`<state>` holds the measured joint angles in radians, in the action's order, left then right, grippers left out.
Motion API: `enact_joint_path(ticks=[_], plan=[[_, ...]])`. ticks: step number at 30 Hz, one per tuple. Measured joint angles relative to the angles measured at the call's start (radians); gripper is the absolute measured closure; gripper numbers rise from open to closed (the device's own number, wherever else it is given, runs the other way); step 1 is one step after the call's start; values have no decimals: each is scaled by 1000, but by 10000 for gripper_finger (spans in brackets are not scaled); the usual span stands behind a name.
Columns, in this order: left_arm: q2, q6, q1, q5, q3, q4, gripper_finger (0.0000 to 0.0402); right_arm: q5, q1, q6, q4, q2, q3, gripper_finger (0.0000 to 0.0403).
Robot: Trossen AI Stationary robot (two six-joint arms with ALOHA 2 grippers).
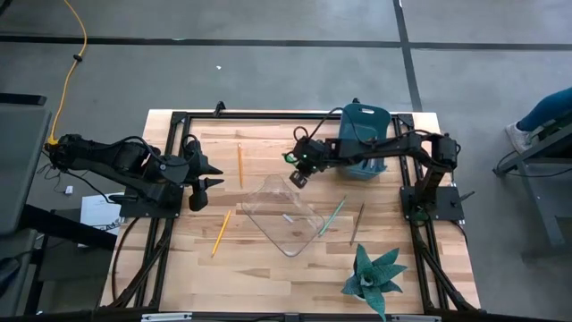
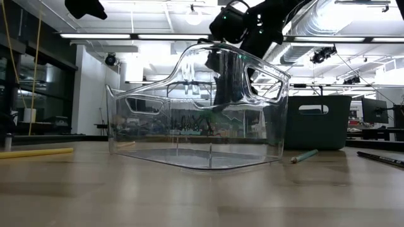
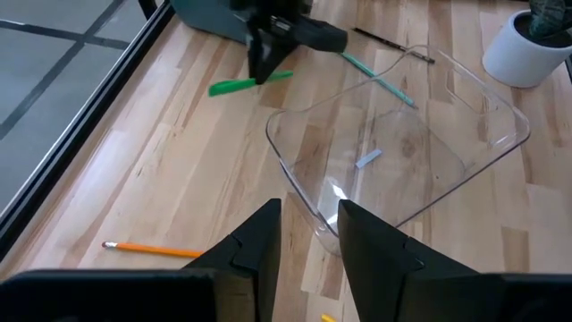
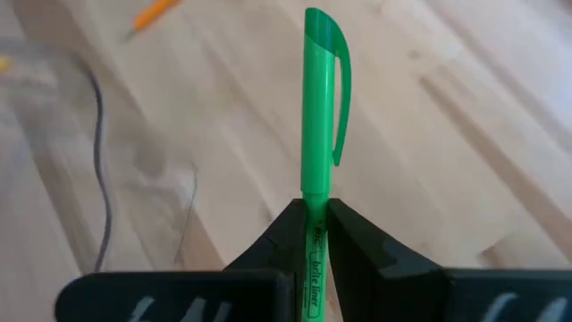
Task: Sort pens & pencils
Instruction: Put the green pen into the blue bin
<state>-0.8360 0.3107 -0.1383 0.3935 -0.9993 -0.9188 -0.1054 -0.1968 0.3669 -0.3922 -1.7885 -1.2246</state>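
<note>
My right gripper (image 4: 315,213) is shut on a green pen (image 4: 320,107) and hangs above the far rim of a clear plastic bin (image 1: 281,216). In the high view this gripper (image 1: 300,170) is beside the dark teal bin (image 1: 365,139). My left gripper (image 3: 308,234) stands open and holds nothing, at the table's left (image 1: 204,176). Two yellow pencils (image 1: 239,164) (image 1: 221,231) lie flat on the wood left of the clear bin. A teal pencil (image 1: 332,217) and a dark pen (image 1: 357,221) lie to its right. My right gripper pinches the green pen's barrel (image 4: 316,190) between its two fingers, at the printed part behind the cap. The pen runs along the fingers, and its capped end (image 4: 323,31) sticks out past the fingertips. The fingers slant down from the table's right. The pen is lifted clear of the table.
A potted plant (image 1: 371,275) in a white pot (image 3: 527,45) stands at the near right. The clear bin holds only a small pale scrap (image 3: 367,159). A black frame (image 1: 170,134) borders the tabletop. Bare wood lies along the near edge.
</note>
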Motion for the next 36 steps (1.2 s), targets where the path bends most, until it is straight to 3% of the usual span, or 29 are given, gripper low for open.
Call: enact_joint_path(ticks=[12,18,36], plan=[[0,-19,0,-3,0,0,300,-152,-36,132,55,0,-104,375],[0,-23,0,-16,0,0,300,-166,-76,140,30,8,-143,375],[0,-30,0,-19,0,-1,300,-360,-166,160,-242,257,-141,375]])
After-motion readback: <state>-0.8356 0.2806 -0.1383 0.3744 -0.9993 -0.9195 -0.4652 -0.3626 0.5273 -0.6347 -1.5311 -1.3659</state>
